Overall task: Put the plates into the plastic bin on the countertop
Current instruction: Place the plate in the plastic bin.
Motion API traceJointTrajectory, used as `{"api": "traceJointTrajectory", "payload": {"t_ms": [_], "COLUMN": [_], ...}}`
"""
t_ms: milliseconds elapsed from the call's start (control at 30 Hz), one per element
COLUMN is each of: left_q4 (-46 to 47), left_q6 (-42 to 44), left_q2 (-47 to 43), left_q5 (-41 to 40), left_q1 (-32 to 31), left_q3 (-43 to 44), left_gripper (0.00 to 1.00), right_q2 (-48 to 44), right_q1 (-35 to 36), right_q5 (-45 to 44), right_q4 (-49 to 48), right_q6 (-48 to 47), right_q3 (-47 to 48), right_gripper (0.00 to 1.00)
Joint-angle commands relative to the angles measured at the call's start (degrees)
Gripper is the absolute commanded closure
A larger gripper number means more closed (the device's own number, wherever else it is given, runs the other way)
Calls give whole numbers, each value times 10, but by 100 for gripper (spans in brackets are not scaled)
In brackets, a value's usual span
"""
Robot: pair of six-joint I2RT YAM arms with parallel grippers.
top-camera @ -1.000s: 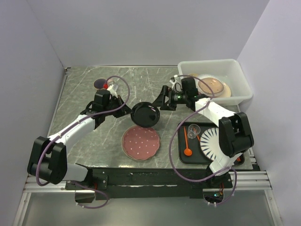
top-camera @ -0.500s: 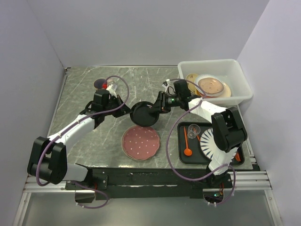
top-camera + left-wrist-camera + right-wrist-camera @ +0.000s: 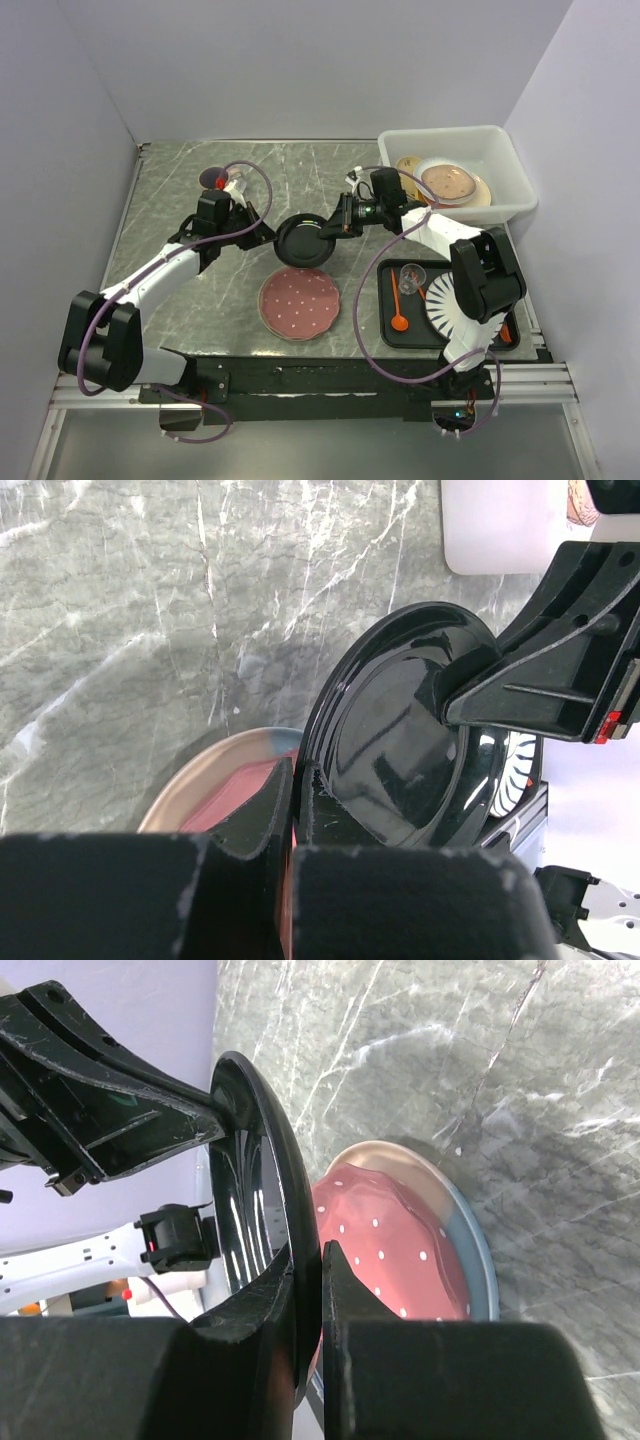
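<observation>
Right end effector [image 3: 332, 228] advanced, pinching black plate [image 3: 303, 242] with left end effector [image 3: 272, 238] over countertop [image 3: 300, 180].

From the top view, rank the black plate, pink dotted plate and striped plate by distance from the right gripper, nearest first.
1. black plate, rim gripped by the right gripper, mid-table.
2. pink dotted plate, flat on the countertop, toward the arm bases.
3. striped plate, on the black tray, right side.
</observation>
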State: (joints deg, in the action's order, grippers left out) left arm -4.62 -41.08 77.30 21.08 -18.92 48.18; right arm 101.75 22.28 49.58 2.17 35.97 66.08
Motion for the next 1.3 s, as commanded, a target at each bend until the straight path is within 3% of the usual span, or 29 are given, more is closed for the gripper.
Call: {"api": "traceJointTrajectory", "payload": {"t_ms": [0, 233, 533, 567, 667, 1267], "left_q4": [30, 33, 14, 13, 4, -11], "left_q6": [-5, -7, 2, 4, 6, 22], "left_q2": [-23, -23, -58, -61, -75, -51], "left_q5": [11, 17, 0, -2, -17, -17], "left_q1": [-2, -2, -2, -2, -2, -2], "left_q3": [13, 7, 5, 4, -3, 11], "left_gripper": [96, 79, 30, 19, 1, 1], "right_q2": [-5, -10, -18, -18, -19, -7], "right_q1": [10, 10, 8, 7, 1, -112], "right_q5": [7, -2, -31, -32, -34, -27], "right_q4": [-20, -3, 58, 62, 64, 78], "right_q6": [-8, -27, -68, -70, -73, -70], "right_q3": [11, 23, 56, 58, 60, 111], "right_gripper": [100, 100, 100, 100, 100, 100]}}
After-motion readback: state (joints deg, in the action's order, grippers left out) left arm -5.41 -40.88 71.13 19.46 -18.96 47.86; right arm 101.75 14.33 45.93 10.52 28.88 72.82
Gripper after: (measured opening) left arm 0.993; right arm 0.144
